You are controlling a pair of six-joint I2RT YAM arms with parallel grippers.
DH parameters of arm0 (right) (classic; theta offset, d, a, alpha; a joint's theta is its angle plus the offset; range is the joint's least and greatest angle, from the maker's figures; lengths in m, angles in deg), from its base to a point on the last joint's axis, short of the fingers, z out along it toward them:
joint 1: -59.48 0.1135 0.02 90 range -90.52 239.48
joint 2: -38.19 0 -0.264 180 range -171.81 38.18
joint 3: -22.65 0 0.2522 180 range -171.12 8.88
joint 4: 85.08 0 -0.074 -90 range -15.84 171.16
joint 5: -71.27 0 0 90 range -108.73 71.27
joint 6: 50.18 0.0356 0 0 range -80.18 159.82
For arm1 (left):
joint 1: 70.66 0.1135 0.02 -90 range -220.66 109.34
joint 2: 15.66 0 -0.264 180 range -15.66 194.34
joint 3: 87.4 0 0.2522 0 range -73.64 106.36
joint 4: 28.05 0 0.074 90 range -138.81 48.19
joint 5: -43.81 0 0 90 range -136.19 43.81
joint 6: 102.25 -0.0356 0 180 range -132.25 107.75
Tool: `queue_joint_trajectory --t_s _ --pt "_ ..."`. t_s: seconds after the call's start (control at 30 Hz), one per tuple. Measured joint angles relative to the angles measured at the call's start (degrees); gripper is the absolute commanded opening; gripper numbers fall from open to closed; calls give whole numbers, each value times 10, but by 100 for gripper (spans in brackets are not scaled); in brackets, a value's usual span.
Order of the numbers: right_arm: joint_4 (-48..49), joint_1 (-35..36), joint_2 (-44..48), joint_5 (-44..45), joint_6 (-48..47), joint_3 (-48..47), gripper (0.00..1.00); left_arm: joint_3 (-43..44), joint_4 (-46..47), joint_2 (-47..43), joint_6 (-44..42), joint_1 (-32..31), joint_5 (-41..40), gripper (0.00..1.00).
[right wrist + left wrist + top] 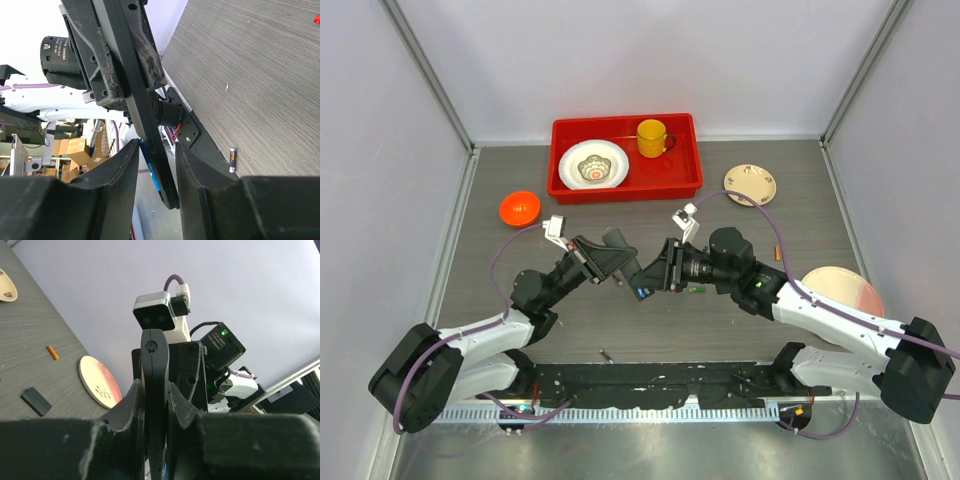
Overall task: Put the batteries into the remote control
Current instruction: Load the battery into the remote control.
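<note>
The remote control (pixel 154 390) is a slim black bar seen edge-on, with my left gripper (pixel 155 387) shut on it and holding it off the table. In the top view, the left gripper (pixel 623 266) and right gripper (pixel 650 278) meet nose to nose over the table's middle. The remote's free end (pixel 167 185) hangs between my right gripper's (pixel 156 147) fingers, which are open with a gap on the right side. A blue battery (pixel 150 167) lies along the remote's left face, next to the left finger. An orange battery (pixel 52 352) and a dark one (pixel 232 160) lie loose on the table.
A red tray (pixel 690 185) at the back holds a white bowl (pixel 593 165) and a yellow mug (pixel 652 138). An orange bowl (pixel 519 208) sits at back left, a cream plate (pixel 750 184) at back right and a pink plate (pixel 845 290) at right. A small black flat piece (pixel 36 401) lies on the table.
</note>
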Motion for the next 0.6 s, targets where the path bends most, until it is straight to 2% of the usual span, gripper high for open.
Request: queue_joint_trajectory --t_s 0.37,0.43,0.47,0.5,0.6 --pt "1 0 -3 -4 -6 0 34 0 -2 -3 -4 -1 -9 0" --pt "2 0 -3 -5 -9 0 39 0 -2 -3 -4 -1 -9 0" --pt "2 0 -3 -5 -9 0 46 0 -2 -3 -4 -1 -9 0" --pt "2 0 -3 -5 -10 0 56 0 -2 -3 -4 -1 -9 0" --pt "-7 1 -3 -3 -10 0 70 0 3 -4 -3 -1 -12 0"
